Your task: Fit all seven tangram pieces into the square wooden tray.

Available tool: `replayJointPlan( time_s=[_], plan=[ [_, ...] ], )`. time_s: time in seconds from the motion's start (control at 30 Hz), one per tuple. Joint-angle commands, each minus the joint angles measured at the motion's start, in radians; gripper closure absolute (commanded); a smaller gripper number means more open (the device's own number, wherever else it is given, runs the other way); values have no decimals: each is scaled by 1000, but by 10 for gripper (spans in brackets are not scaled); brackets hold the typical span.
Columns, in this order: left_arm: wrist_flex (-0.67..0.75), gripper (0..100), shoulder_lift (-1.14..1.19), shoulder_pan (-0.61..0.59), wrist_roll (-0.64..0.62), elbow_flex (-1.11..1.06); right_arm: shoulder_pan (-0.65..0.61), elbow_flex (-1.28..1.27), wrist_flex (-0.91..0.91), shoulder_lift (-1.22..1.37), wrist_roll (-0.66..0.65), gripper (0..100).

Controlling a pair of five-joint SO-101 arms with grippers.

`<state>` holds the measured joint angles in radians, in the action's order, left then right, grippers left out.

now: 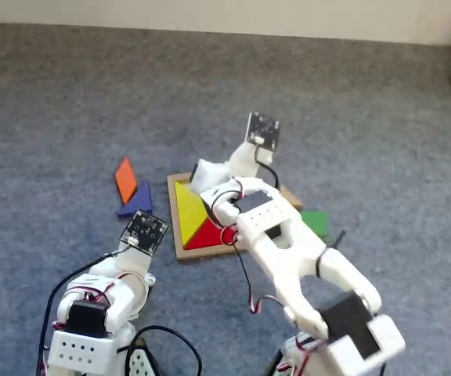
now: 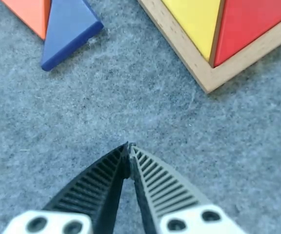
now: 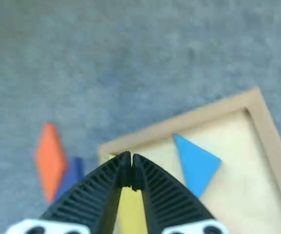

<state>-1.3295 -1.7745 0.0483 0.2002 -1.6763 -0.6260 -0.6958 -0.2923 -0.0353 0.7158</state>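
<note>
The square wooden tray lies mid-table with a yellow triangle and a red triangle seated in it. A light blue triangle lies loose on the tray's bare floor. An orange parallelogram and a dark blue triangle rest on the carpet left of the tray. A green piece lies to its right. My right gripper hangs shut and empty over the yellow triangle. My left gripper is shut and empty over bare carpet, short of the tray's corner.
Grey carpet covers the whole table. The right arm stretches across the tray's right side and hides part of it. The left arm sits at the near left with cables trailing beside it.
</note>
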Motion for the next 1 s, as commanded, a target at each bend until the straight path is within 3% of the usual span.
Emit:
replayJointPlan(
  time_s=[0.0, 0.6, 0.97],
  plan=[
    [-3, 993, -41, -8, -6, -19, -8, 74, 21, 58, -17, 995],
    [-3, 993, -41, -8, -6, -19, 165, 223, 18, 248, -17, 995],
    [-3, 993, -41, -8, -6, -19, 130, 185, 10, -50, -64, 995]
  ],
)
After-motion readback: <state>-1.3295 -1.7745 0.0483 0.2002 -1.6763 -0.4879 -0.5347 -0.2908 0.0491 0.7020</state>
